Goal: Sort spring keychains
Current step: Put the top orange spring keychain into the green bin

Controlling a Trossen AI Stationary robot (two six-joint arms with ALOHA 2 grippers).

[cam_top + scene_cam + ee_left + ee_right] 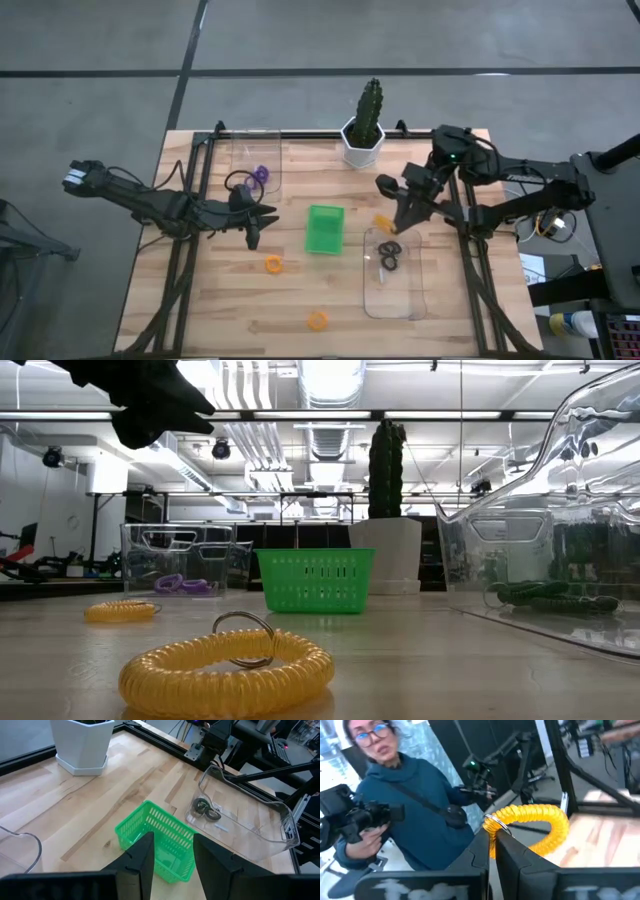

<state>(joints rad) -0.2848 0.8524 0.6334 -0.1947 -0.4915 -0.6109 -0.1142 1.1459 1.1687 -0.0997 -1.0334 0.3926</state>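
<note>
Your right gripper (408,222) is clamped on an orange spring keychain (532,827), pinching the end with the metal ring while the rest of the coil sticks out past the fingertips. In the high view it hangs between the green basket (324,228) and the far rim of the clear tray with the black keychains (392,274), close to both, so what matters for the next move is which way you carry it: the basket lies just to the gripper's side toward table centre, while the black coils (389,255) sit right below it. Judging by colour, the orange one likely belongs in the basket. Your left gripper (254,225) hovers with its jaws apart and empty, aimed at that same basket. Two more orange keychains (273,264) (317,320) lie loose on the wood nearer the left arm, and the purple ones (262,174) sit in the far clear tray (244,145).
</note>
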